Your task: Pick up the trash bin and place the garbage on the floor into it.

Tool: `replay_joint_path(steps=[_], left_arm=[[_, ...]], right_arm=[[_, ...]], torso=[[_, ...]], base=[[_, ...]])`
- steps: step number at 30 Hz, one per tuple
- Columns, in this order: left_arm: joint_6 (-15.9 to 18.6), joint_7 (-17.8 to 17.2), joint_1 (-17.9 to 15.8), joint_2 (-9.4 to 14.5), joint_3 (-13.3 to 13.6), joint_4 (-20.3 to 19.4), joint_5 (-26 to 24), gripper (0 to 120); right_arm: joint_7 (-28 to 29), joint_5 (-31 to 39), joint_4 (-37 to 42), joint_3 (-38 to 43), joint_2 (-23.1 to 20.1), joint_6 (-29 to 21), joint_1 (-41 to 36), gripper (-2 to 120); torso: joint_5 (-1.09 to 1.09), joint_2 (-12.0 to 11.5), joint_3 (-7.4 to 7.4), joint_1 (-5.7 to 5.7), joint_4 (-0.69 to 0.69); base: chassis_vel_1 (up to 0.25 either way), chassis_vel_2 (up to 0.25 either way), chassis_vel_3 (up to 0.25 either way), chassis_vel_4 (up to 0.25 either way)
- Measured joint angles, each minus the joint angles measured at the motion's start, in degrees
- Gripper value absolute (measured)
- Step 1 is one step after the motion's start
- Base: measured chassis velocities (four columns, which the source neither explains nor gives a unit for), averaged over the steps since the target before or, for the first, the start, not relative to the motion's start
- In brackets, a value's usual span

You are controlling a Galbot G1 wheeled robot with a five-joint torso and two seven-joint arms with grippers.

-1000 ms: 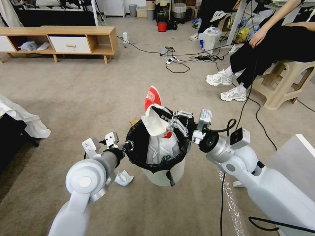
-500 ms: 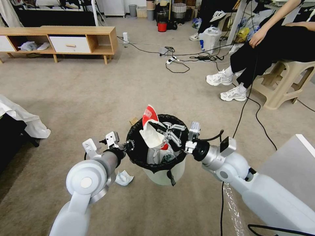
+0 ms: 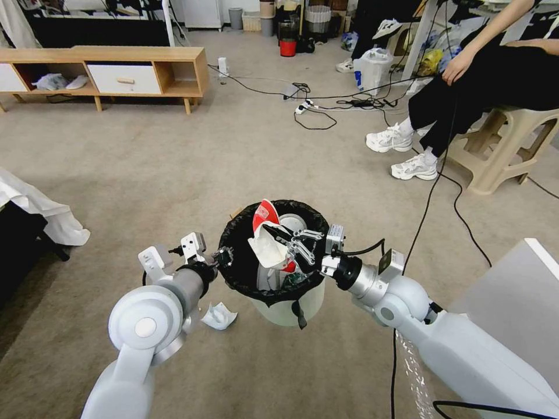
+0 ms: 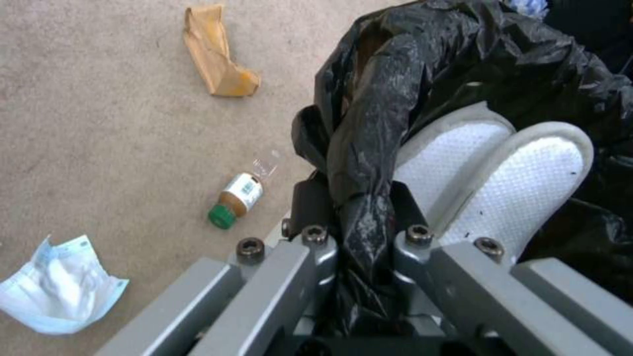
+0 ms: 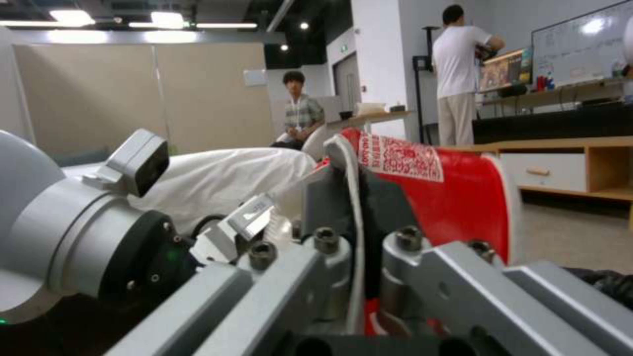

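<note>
The trash bin (image 3: pixel 273 256) hangs above the floor (image 3: pixel 174 169), its black-lined rim pinched in the closed left gripper (image 3: pixel 224 256). The right gripper (image 3: pixel 285 241) is clamped on a red-and-white wrapper (image 3: pixel 266 235) held above the bin's mouth. On the carpet lie a pale blue face mask (image 4: pixel 56 289), a small plastic bottle (image 4: pixel 239 198) and a brown cardboard piece (image 4: pixel 214 52)

One small round white plastic trash bin (image 3: pixel 288 305) with black liner. One red-and-white wrapper (image 3: pixel 266 235) at its mouth. On the carpet: one torn brown cardboard piece (image 4: pixel 214 52), one small green-capped plastic bottle (image 4: pixel 237 199), one pale blue face mask (image 4: pixel 59 284). Two grey grippers.
</note>
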Motion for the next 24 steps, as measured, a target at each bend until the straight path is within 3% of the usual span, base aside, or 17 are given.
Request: replay_joint_path(steps=[2, 12, 14, 18, 20, 22, 24], left_arm=[[-0.01, 0.05, 0.13, -0.01, -0.03, -0.19, 0.15, 5], [-0.04, 0.14, 0.50, 0.00, -0.31, -0.61, 0.45, 5], [-0.24, 0.55, 0.87, -0.14, -0.44, -0.62, 1.33, 5], [-0.51, 0.83, 1.05, -0.34, -0.52, -0.66, 1.94, 5], [-0.89, 1.28, 1.09, -0.32, -0.73, -0.66, 2.88, 5], [-0.97, 1.33, 1.09, -0.26, -0.78, -0.66, 3.04, 5], [-1.22, 1.51, 1.05, -0.20, -0.91, -0.66, 3.73, 5]], right_arm=[[0.71, -0.12, 0.13, 0.20, 0.16, 0.05, -0.05, 17], [2.19, -0.13, 0.49, 0.35, 0.23, 0.05, -0.17, 47], [2.55, -0.20, 0.52, 0.44, 0.28, -0.15, 0.01, 60], [2.78, -0.21, 0.70, 0.52, 0.41, -0.25, 0.11, 68], [3.02, -0.22, 1.01, 0.53, 0.53, -0.27, 0.26, 82], [3.08, -0.24, 1.05, 0.63, 0.62, -0.27, 0.32, 85], [3.62, -0.28, 1.33, 1.36, 0.88, -0.27, 0.33, 96]], torso=[[0.00, 0.00, 0.00, 0.00, 0.00], [0.00, 0.00, 0.00, 0.00, 0.00], [0.00, 0.00, 0.00, 0.00, 0.00], [0.00, 0.00, 0.00, 0.00, 0.00], [0.00, 0.00, 0.00, 0.00, 0.00], [0.00, 0.00, 0.00, 0.00, 0.00], [0.00, 0.00, 0.00, 0.00, 0.00]], base=[[0.000, 0.000, 0.000, 0.000], [0.000, 0.000, 0.000, 0.000], [0.000, 0.000, 0.000, 0.000], [0.000, 0.000, 0.000, 0.000], [0.000, 0.000, 0.000, 0.000], [0.000, 0.000, 0.000, 0.000], [0.000, 0.000, 0.000, 0.000]])
